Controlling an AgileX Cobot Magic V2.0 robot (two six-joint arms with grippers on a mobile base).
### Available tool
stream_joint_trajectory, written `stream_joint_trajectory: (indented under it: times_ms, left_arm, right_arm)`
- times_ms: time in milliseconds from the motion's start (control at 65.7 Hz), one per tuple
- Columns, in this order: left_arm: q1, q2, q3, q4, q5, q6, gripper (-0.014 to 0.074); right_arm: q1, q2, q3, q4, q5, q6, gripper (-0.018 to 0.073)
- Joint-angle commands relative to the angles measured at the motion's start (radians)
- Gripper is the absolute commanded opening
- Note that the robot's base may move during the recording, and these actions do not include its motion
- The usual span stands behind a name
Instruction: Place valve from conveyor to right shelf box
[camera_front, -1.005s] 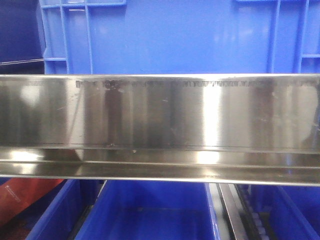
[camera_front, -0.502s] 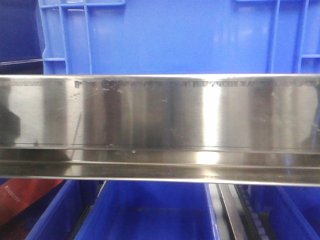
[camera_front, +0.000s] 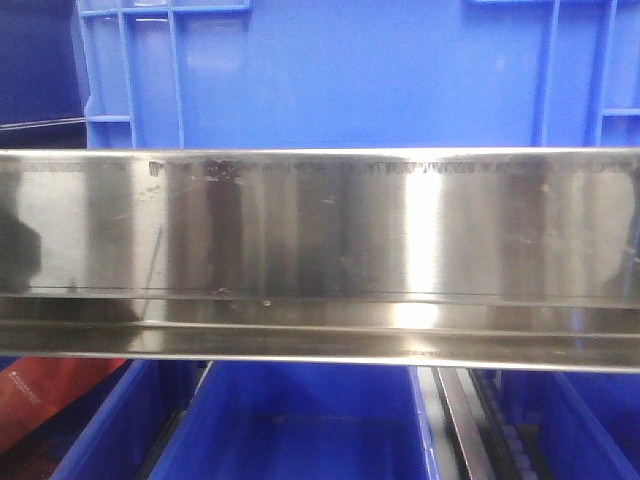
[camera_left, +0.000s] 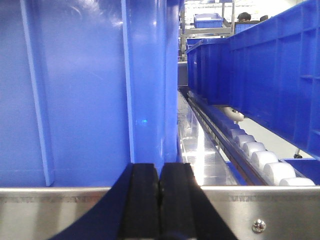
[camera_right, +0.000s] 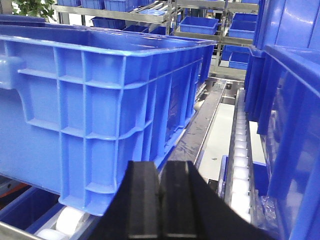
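Left hand (camera_left: 160, 192): I am keeping it clenched, holding nothing, facing a blue crate (camera_left: 75, 90).
Right hand (camera_right: 161, 200): clenched, nothing in it.
Valve: not showing in any view.
Risk: I am judging blind; reaching could strike the steel rail (camera_front: 320, 230).

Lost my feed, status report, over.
Left end effector shut, empty. Right end effector shut, empty. Valve, conveyor not in view. Blue crates close ahead of both wrists.

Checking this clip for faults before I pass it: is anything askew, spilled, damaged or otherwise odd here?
Nothing stands out. The blue crates sit square on the white rollers, and the steel rail shows only light scuffs. Both the left gripper and right gripper are shut and empty. No valve or conveyor is visible in any view.
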Motion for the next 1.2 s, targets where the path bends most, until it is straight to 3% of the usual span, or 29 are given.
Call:
stream_joint_trajectory:
  times_ms: [0, 381, 761, 1187]
  left_arm:
    - [0.005, -0.005, -0.001, -0.008, -0.018, -0.008, -0.0111]
    - [0.005, -0.005, -0.001, -0.008, -0.018, -0.008, -0.0111]
    - [0.005, -0.005, -0.001, -0.008, -0.018, -0.008, -0.0111]
    - [0.005, -0.005, -0.001, -0.008, -0.018, -0.008, -0.0111]
  right_arm:
    - [-0.004, -0.005, -0.001, -0.005, -0.025, -0.001, -0.0162]
    - [-0.017, -0.005, -0.001, -0.005, -0.061, -0.001, -0.0162]
    - [-0.301, -0.066, 0.127, -0.038, -0.162, 0.139, -0.0162]
    - [-0.314, -0.192, 0.373, -0.069, -0.276, 0.139, -0.0162]
